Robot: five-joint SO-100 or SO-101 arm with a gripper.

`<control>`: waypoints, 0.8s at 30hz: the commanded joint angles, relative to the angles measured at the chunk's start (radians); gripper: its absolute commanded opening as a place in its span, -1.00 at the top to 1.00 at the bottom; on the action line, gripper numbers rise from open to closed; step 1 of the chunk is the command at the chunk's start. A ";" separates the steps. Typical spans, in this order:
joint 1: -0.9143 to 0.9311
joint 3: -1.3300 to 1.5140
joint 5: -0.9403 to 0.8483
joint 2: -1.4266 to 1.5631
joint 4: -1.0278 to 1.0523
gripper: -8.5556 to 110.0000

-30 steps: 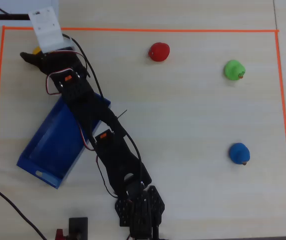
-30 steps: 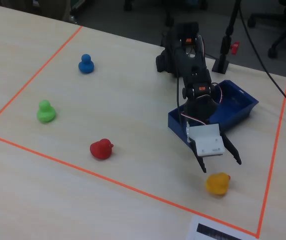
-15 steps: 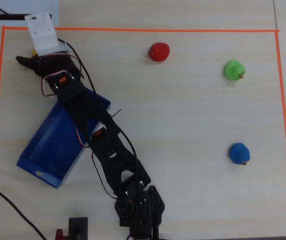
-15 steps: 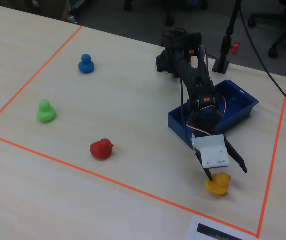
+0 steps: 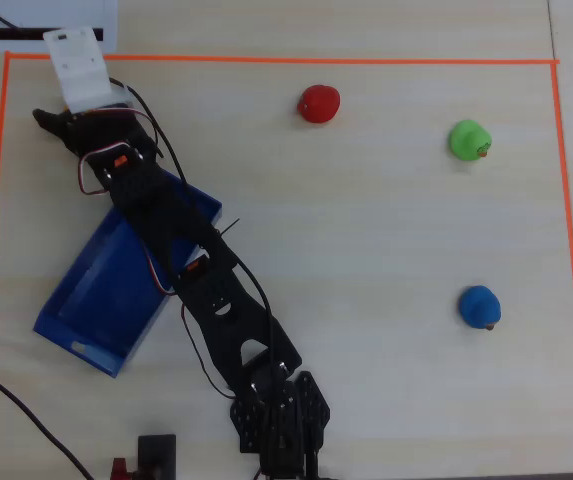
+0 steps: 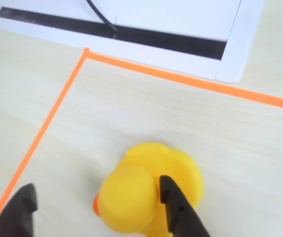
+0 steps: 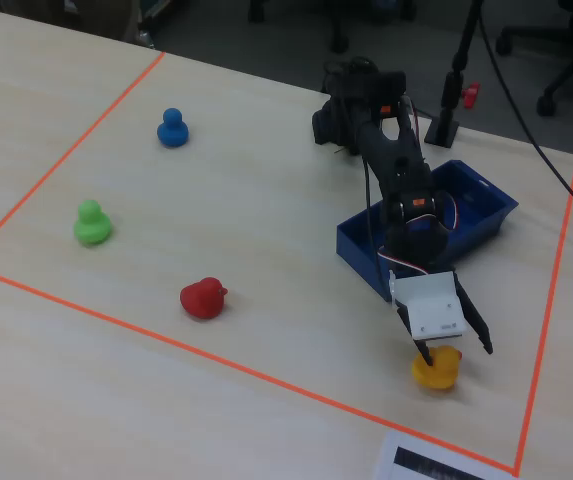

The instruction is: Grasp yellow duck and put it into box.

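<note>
In the fixed view the yellow duck sits on the worktop nearest the camera, the box behind it, and three other ducks well apart to the left.

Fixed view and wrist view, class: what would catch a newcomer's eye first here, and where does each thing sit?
First, the black arm stretched over the blue box, its gripper open and lowered around the yellow duck near the corner of the orange tape outline. In the wrist view the duck fills the foreground with one dark finger against it. Then the red duck, green duck and blue duck, scattered across the other side.
</note>
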 commanded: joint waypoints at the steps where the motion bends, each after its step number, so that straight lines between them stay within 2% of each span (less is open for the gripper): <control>1: -0.002 0.037 -0.008 0.017 -0.071 0.43; 9: 0.006 0.114 -0.031 0.005 -0.129 0.83; 15: 0.021 0.083 0.014 0.029 -0.115 0.86; 20: 0.064 -0.072 0.101 0.158 0.086 0.86; 24: 0.109 -0.258 0.173 0.313 0.377 0.86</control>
